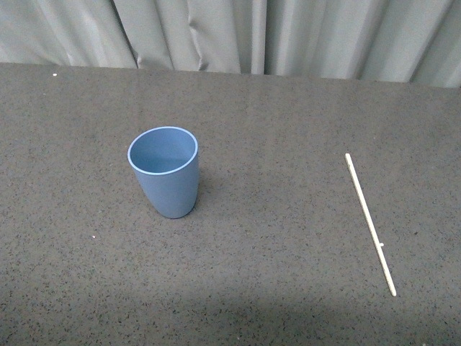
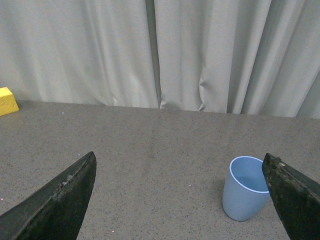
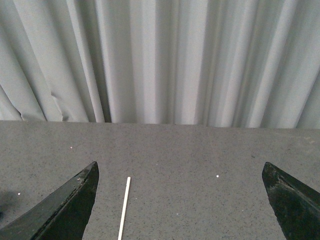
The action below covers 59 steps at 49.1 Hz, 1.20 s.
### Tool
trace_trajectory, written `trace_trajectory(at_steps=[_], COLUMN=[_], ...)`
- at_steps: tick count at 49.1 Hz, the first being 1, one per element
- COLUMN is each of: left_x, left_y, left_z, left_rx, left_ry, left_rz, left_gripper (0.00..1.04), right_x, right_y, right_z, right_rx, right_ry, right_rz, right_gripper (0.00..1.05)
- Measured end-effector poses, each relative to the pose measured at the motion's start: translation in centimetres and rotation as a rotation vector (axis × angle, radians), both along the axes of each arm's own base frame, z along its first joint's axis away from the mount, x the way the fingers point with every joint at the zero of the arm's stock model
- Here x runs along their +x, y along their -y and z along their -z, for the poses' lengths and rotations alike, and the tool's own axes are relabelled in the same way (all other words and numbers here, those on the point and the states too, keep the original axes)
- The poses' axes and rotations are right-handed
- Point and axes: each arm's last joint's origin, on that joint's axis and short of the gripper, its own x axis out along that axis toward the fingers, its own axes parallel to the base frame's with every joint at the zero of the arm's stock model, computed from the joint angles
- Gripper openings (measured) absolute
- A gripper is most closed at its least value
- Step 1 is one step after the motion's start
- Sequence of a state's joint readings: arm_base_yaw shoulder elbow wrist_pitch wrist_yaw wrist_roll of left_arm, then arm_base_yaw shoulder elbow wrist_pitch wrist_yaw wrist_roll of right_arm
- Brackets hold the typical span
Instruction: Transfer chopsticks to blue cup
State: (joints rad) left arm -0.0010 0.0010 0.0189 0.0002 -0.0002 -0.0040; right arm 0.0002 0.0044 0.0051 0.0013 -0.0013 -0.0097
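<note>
The blue cup (image 1: 166,170) stands upright and empty on the dark table, left of centre in the front view. It also shows in the left wrist view (image 2: 244,190), just inside one black finger. The chopstick (image 1: 369,221), a thin cream-white stick, lies flat on the table at the right, apart from the cup. Its far end shows in the right wrist view (image 3: 123,209), close to one finger. My left gripper (image 2: 180,200) is open and empty. My right gripper (image 3: 180,200) is open and empty. Neither arm shows in the front view.
A grey curtain (image 1: 274,32) hangs along the table's far edge. A yellow block (image 2: 7,101) sits at the far side of the table in the left wrist view. The dark speckled table (image 1: 274,274) spreads between cup and chopstick.
</note>
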Motion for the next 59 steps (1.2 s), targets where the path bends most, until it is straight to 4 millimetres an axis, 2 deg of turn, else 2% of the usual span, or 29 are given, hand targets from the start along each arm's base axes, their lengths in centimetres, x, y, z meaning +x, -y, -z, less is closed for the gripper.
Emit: trace_trajectory(at_steps=[51,56,59], left_x=[0.0,0.0,0.0], left_y=[0.0,0.0,0.0], left_z=[0.0,0.0,0.0], left_rx=[0.0,0.0,0.0], left_ry=[0.0,0.0,0.0], left_rz=[0.0,0.0,-0.002], left_gripper=[0.98,0.98,0.98], right_x=[0.0,0.28,0.67], right_y=[0.0,-0.05,-0.18], right_z=[0.0,-0.15,0.12], right_rx=[0.0,-0.131,-0.211], right_ry=[0.0,-0.009,-0.057], right_rz=[0.0,0.163,0.202], right_gripper=[0.95,0.95,0.95])
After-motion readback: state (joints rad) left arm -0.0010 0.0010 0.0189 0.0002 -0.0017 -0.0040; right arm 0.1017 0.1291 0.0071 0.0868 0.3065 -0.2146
